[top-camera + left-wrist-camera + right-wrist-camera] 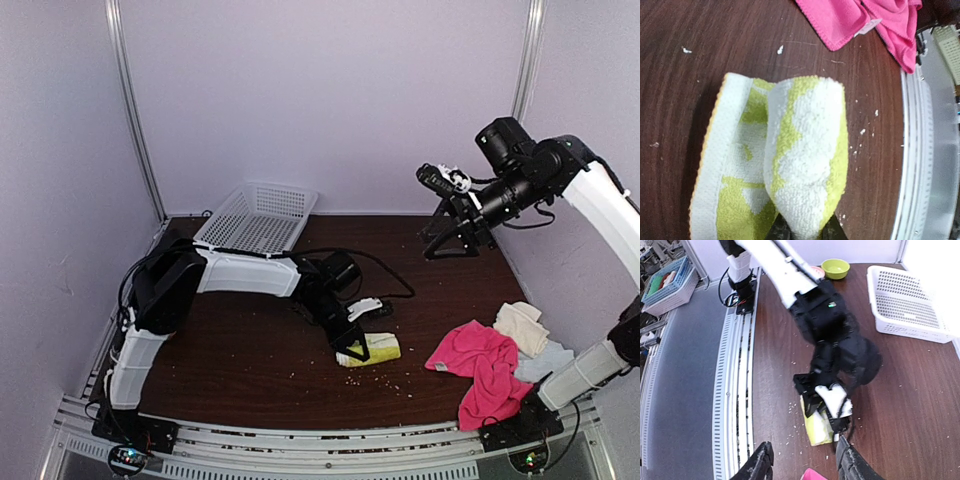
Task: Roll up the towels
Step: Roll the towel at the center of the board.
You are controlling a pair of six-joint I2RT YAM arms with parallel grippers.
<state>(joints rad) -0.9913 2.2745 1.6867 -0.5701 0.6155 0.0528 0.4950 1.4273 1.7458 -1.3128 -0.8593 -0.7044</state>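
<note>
Gripper on left (351,347) pinches lime towel (378,349), apart from table (250,372) edges.

Bright, even overhead light; no hard shadows. Soft shadow under left arm (250,272) on dark table (240,370). Left wrist view: lime-yellow towel (805,150) close, slightly soft; rail (930,165) washed out. Right wrist view: edges bowed, basket (910,300) overexposed.

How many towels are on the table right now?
4. The lime-yellow towel lies mid-table, pinched by the left gripper; the hot-pink towel, cream towel and pale-blue towel are heaped at the right edge. More may hide underneath.
</note>
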